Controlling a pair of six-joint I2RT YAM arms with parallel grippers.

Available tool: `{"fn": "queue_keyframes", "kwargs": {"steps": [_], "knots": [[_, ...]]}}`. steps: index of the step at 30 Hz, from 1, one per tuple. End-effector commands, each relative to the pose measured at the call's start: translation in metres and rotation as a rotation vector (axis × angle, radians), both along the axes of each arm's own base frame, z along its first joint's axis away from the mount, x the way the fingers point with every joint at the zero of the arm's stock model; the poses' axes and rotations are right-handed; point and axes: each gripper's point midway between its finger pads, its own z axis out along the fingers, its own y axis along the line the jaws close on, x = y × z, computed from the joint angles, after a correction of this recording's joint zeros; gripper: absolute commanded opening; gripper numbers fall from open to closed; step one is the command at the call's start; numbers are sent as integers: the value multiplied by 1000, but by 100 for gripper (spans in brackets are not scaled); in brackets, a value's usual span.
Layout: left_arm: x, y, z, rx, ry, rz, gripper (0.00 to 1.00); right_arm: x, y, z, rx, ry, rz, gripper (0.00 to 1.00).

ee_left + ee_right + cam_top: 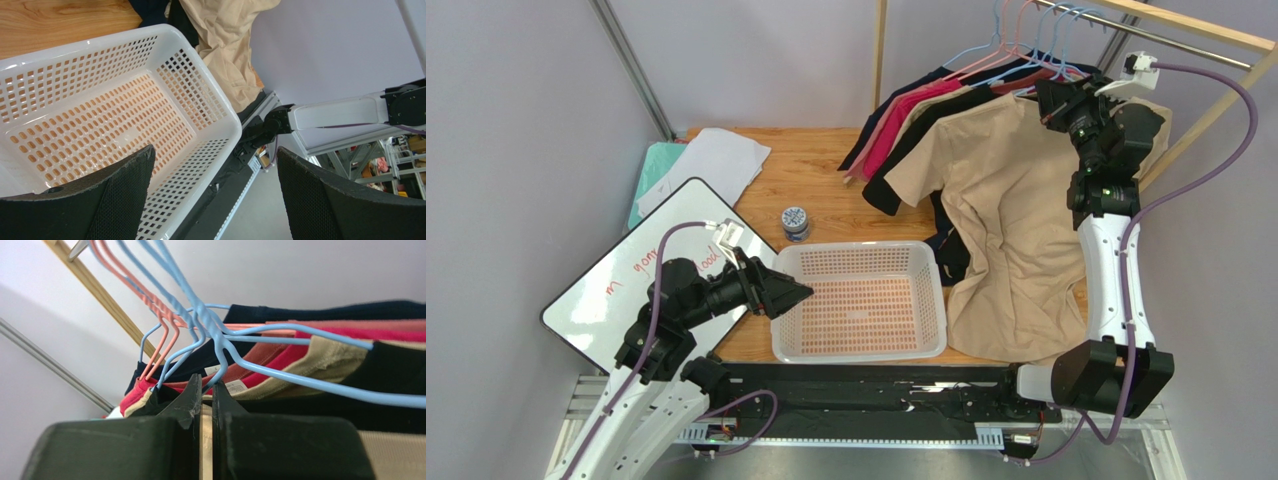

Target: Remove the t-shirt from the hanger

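- My right gripper (205,386) is pressed together at the collar of the tan t-shirt (1006,200). A sliver of tan cloth shows between the fingers, so I judge it clamped on the shirt.
- Just above my fingertips runs the blue hanger (300,382). The shirt hangs on it, its body draped below me.
- By my reckoning only the grip is made, and pulling the shirt off the hanger is left.
- My left gripper (215,150) stands wide apart, holding nothing.
- Just ahead of it sits the white basket (220,95), with nothing inside.
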Motion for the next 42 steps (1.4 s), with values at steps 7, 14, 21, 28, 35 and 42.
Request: {"fn": "queue_keyframes", "kwargs": {"steps": [7,14,21,28,35,42], "knots": [[8,-8,2,15,22,-25,94,-30,12,80,-420,-404,0,0],[14,-17,1,48,56,-77,93,-24,12,65,-620,-423,-24,0],[22,-24,-4,72,96,-99,92,-33,11,45,-696,-375,-48,0],[26,-31,-3,17,95,-116,92,-24,-2,27,-365,-186,-78,0],[20,-30,-4,3,94,-127,91,-36,-8,-7,140,42,-115,51],[8,-21,2,5,37,-117,92,-42,-18,2,271,56,-179,71]]}}
